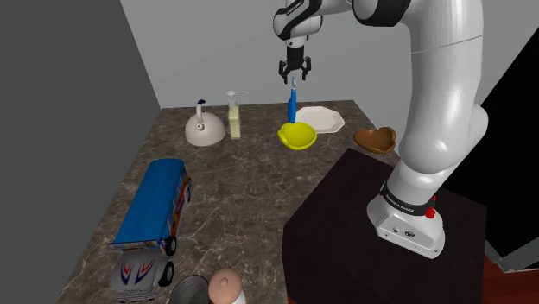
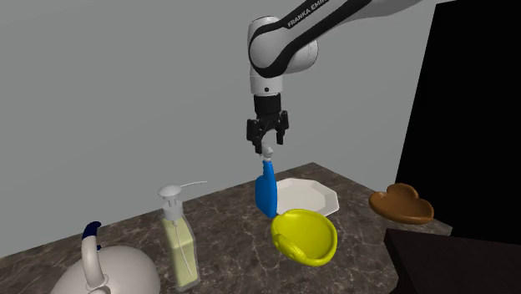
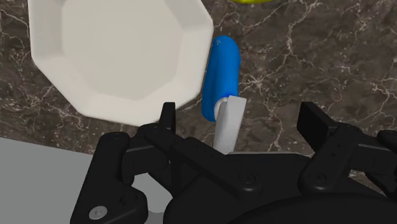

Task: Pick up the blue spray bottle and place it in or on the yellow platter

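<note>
Gripper (image 3: 239, 116): jaws spread, astride white nozzle (image 3: 228, 119) of blue spray bottle (image 3: 221, 73), no contact. To be lowered, centred, closed on neck before lift twd yellow platter (image 1: 297, 136).

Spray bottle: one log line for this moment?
blue spray bottle upright, ungrasped | gripper open, straddling its top | yellow bowl empty

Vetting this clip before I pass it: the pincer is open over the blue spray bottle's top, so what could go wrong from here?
The open pincer brackets only the slim white head of the blue spray bottle; a grip so high may slip or let the bottle swing.
The yellow platter sits close beside the bottle, so a low lift might knock it.
The white plate is just as near and could be taken for the target.
</note>
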You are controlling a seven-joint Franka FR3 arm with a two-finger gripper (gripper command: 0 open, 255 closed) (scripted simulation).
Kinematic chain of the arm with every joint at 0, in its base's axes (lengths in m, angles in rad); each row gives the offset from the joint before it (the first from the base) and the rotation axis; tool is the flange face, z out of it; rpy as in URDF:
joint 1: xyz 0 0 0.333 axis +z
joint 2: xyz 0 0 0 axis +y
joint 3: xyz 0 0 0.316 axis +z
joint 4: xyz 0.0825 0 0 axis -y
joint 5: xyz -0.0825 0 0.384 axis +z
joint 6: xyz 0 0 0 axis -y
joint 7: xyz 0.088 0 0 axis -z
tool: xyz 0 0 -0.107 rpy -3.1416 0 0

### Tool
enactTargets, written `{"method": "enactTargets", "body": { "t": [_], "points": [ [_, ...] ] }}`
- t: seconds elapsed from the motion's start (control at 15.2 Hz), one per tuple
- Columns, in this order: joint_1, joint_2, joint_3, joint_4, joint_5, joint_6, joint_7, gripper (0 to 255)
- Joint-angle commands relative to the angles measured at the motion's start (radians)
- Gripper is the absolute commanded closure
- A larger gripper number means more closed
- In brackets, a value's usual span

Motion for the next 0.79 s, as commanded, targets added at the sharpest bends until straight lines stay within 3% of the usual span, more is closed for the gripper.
{"method": "enactTargets", "body": {
  "t": [0.0, 0.66, 0.73],
  "points": [
    [-0.003, 0.009, 0.000, -0.013, 0.003, 0.022, -0.004, 0],
    [-0.005, 0.022, 0.002, -0.029, 0.006, 0.051, -0.006, 0],
    [-0.005, 0.022, 0.002, -0.029, 0.006, 0.051, -0.006, 255]
  ]
}}
